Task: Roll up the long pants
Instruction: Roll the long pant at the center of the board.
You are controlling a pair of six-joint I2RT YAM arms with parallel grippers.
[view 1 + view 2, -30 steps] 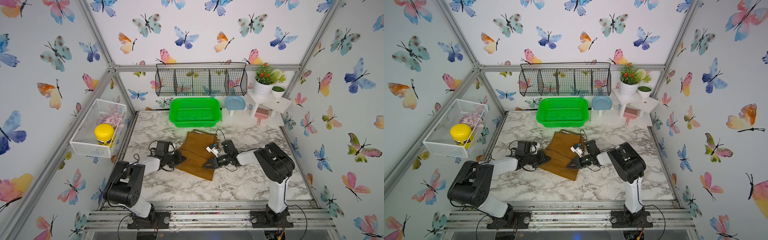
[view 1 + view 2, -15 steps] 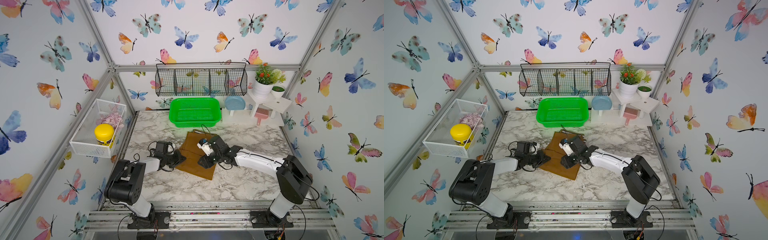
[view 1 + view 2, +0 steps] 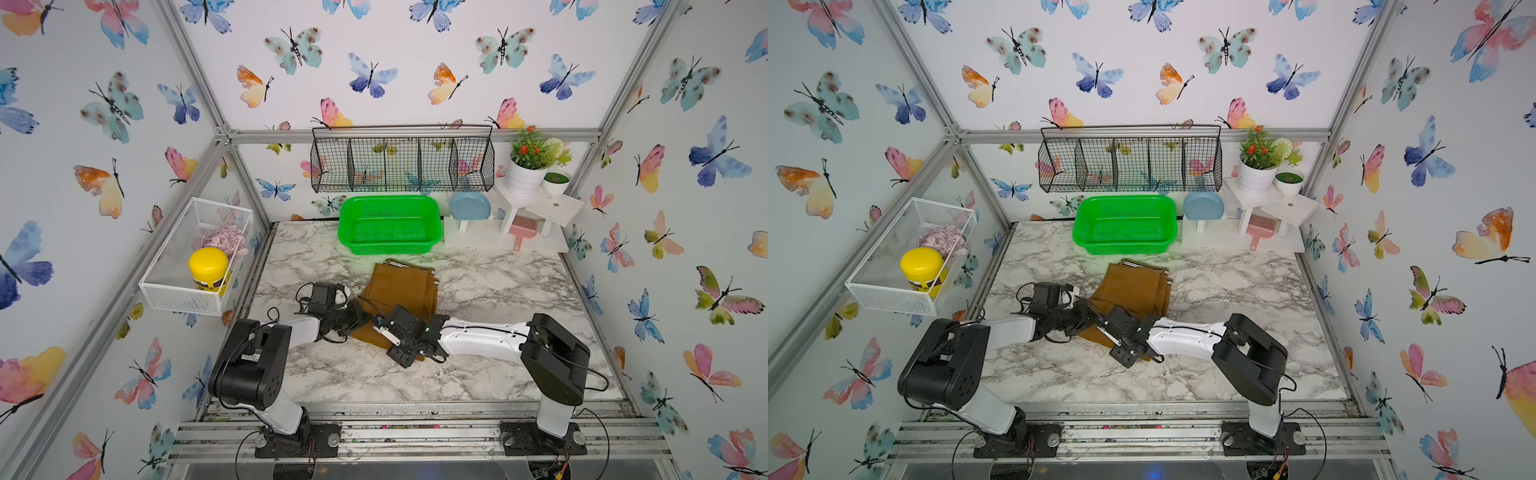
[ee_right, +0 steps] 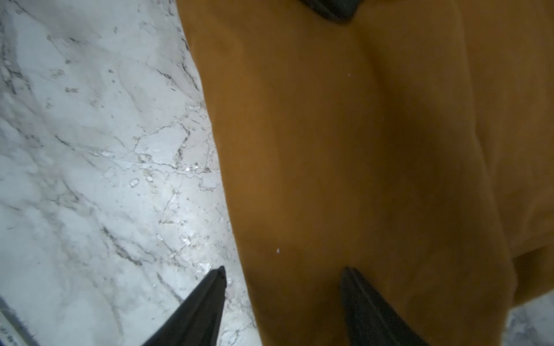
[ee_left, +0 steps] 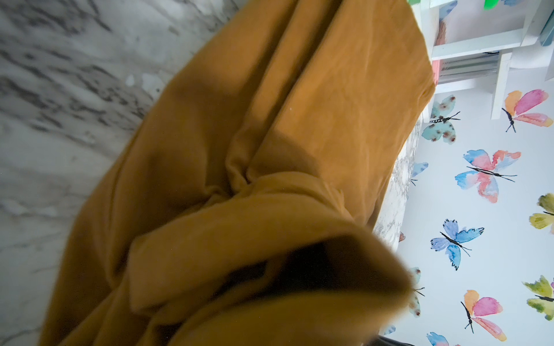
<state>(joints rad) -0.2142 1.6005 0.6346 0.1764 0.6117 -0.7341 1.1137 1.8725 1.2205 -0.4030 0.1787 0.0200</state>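
Mustard-brown cloth long pants (image 3: pixel 401 291) lie folded on marble desk (image 3: pixel 498 291), near green plastic basket (image 3: pixel 388 224). My left hand (image 3: pixel 363 318) pinched shut on their edge; my right hand (image 4: pixel 284 269) parted, empty, astride the cloth edge.

1. In both top views the light is bright and even; shadows on the desk (image 3: pixel 478 282) lie faint.
2. Left wrist view: the nearest fold of the long pants (image 5: pixel 299 119) is blurred, its hollow dark.
3. Right wrist view: soft focus, glare specks on the desk, a broad shadow across the pants.
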